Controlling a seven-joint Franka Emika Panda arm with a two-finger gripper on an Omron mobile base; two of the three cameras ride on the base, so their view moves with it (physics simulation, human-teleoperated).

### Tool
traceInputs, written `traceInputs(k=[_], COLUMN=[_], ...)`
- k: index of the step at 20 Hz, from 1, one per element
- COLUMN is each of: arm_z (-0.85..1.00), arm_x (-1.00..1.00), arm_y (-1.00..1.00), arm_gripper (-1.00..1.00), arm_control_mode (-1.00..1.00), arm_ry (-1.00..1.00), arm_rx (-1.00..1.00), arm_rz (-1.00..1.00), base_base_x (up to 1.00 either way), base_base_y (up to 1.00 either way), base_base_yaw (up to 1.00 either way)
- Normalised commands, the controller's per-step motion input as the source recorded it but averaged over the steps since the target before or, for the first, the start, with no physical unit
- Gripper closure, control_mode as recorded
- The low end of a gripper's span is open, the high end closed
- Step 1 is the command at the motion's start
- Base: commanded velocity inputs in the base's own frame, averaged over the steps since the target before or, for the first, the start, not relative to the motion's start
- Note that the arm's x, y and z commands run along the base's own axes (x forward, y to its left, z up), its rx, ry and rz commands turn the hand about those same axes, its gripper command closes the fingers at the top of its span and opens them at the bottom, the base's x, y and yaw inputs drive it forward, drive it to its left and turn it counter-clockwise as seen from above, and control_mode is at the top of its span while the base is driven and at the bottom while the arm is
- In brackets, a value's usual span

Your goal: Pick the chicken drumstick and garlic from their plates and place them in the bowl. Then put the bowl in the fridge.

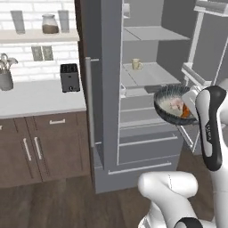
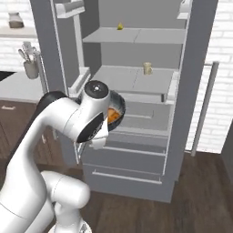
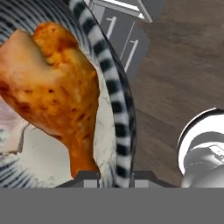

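The gripper is clenched on the bowl's rim, drumstick and garlic inside. The bowl hangs just outside the open fridge, level with its lower shelf, which lies straight ahead.

We look for words and numbers to read, and we find none that we can make out. The robot's white arm has a tiny dark mark on its side, but it is too small and blurry for us to read. The jar on the shelf, the toaster on the counter and the fridge have no letters that we can see.
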Motion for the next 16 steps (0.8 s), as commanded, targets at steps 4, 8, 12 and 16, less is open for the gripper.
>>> traceInputs(k=[4,8,12,16], arm_z=[0.0,0.0,0.0,0.0], arm_x=[0.0,0.0,0.0,0.0], arm_y=[0.0,0.0,0.0,0.0], arm_gripper=[1.0,1.0,1.0,1.0], arm_control_mode=[1.0,1.0,1.0,1.0], arm_ry=[0.0,0.0,0.0,0.0], arm_rx=[0.0,0.0,0.0,0.0], arm_rz=[0.0,0.0,0.0,0.0], base_base_x=[0.67,0.39,0.69,0.76], base_base_y=[-0.13,-0.2,-0.39,-0.32], base_base_yaw=[0.0,0.0,0.06,0.13])
